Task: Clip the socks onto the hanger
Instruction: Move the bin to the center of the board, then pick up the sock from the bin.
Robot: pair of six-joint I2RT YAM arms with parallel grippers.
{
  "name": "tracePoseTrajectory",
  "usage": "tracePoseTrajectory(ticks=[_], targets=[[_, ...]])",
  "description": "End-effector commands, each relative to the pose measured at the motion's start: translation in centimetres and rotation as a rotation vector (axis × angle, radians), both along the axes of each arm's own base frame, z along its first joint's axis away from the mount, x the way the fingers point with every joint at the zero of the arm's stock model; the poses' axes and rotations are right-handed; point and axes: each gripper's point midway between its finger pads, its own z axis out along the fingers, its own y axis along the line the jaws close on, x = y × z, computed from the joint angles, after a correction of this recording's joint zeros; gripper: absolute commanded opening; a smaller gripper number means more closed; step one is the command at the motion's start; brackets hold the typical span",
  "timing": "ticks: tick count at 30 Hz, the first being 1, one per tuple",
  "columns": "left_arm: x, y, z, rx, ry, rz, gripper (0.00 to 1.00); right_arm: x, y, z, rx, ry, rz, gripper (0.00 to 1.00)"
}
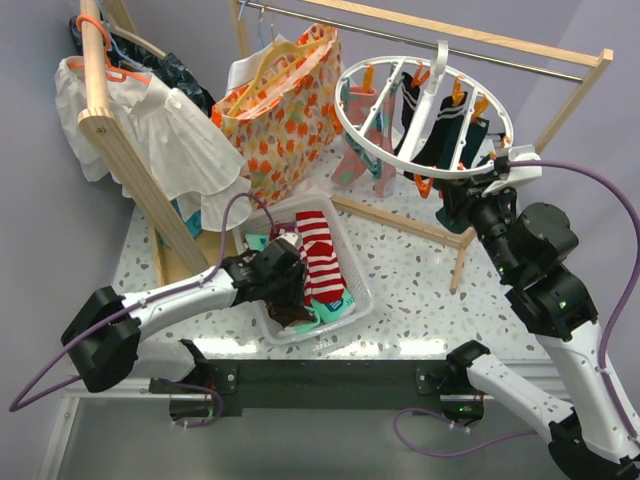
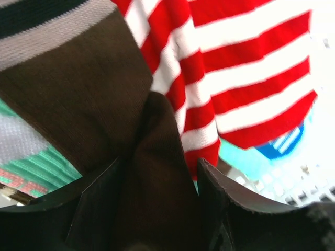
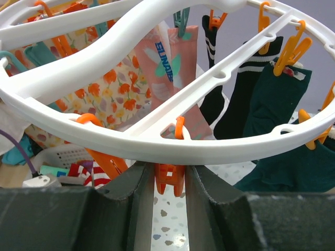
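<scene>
Left gripper still open around brown sock (image 2: 78,99), right gripper (image 3: 168,170) squeezing the far hanger's (image 3: 157,144) orange clip (image 3: 168,182), we judged lift-and-carry to that clip came next.

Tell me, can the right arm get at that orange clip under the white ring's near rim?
Yes: the orange clip hangs from the hanger right between the fingers of the right gripper, nothing in between. They squeeze it.
</scene>
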Motion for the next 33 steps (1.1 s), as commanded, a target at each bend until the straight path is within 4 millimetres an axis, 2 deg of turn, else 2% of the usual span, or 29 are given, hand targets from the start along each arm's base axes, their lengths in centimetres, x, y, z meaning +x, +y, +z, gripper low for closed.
tracePoseTrajectory(ticks=[1,4,5,7,8,11,15,19,24,27,31,33], targets=[[-4.7,-0.2,0.2,-0.013,0.124,-0.056,0.63,0.1,-0.1,-0.7,-0.021,0.010,-0.006,0.09],[-4.2,-0.6,2.8,-0.053,0.072,-0.056,0.67,0.1,0.0,-0.8,-0.021,0.014,-0.001,0.09],[-3.0,-0.9,4.9,-0.076,0.005,-0.033,0.68,0.1,0.0,-0.8,-0.021,0.014,0.002,0.09],[-1.8,-0.2,6.8,-0.057,-0.050,-0.002,0.72,0.1,0.0,-0.7,-0.019,0.011,0.002,0.09],[-0.1,-0.1,8.8,-0.060,-0.115,0.035,0.73,0.1,0.0,-0.7,-0.020,0.012,0.002,0.10],[2.7,0.3,11.3,-0.045,-0.211,0.087,0.75,0.1,0.1,-0.7,-0.022,0.012,0.005,0.10],[6.4,-1.3,12.9,-0.049,-0.301,0.084,0.76,0.1,0.1,-0.7,-0.022,0.012,0.008,0.10],[9.9,-2.9,13.0,-0.028,-0.343,0.091,0.70,0.0,0.2,-0.8,-0.020,0.015,0.011,0.10],[14.1,-4.5,11.5,-0.006,-0.346,0.121,0.63,-0.1,0.2,-0.6,-0.016,0.013,0.014,0.10],[15.7,-5.3,10.1,-0.003,-0.336,0.129,0.59,-0.1,0.1,-0.7,-0.019,0.014,0.010,0.10],[16.6,-6.5,8.1,0.006,-0.294,0.114,0.53,-0.1,0.2,-1.1,-0.024,0.023,0.015,0.10],[16.8,-6.9,7.0,0.019,-0.272,0.110,0.45,0.0,0.3,-1.2,-0.024,0.025,0.016,0.10]])
